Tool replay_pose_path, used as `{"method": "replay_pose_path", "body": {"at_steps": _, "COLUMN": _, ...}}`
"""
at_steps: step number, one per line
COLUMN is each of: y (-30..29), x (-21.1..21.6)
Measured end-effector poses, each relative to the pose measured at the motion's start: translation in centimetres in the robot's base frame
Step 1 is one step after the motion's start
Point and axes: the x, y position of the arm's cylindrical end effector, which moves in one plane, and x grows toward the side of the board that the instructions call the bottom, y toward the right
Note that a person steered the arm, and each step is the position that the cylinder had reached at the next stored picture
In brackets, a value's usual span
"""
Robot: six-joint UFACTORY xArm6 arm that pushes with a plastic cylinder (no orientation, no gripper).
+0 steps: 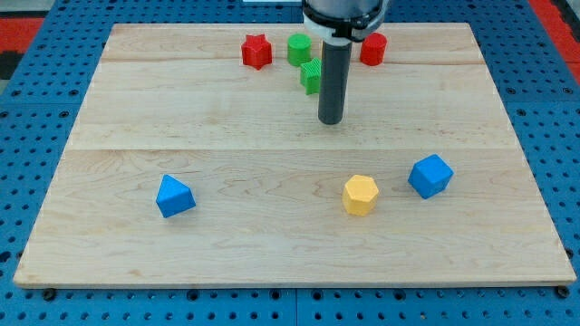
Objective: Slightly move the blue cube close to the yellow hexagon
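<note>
The blue cube lies on the wooden board at the view's lower right. The yellow hexagon lies just to its left and a little lower, with a small gap between them. My tip is the lower end of the dark rod near the board's middle top, well above both blocks and touching neither.
A second blue block lies at the lower left. Along the top edge stand a red star, a green cylinder, a green block partly behind the rod, and a red block.
</note>
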Motion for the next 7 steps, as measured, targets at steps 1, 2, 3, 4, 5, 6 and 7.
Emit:
{"method": "replay_pose_path", "body": {"at_steps": 1, "y": 1.0, "x": 1.1}}
{"method": "replay_pose_path", "body": {"at_steps": 2, "y": 3.7, "x": 1.1}}
{"method": "replay_pose_path", "body": {"at_steps": 3, "y": 7.6, "x": 3.7}}
{"method": "replay_pose_path", "body": {"at_steps": 4, "y": 12.3, "x": 5.8}}
{"method": "replay_pose_path", "body": {"at_steps": 5, "y": 16.9, "x": 5.8}}
{"method": "replay_pose_path", "body": {"at_steps": 6, "y": 21.1, "x": 9.0}}
{"method": "replay_pose_path", "body": {"at_steps": 7, "y": 21.0, "x": 11.5}}
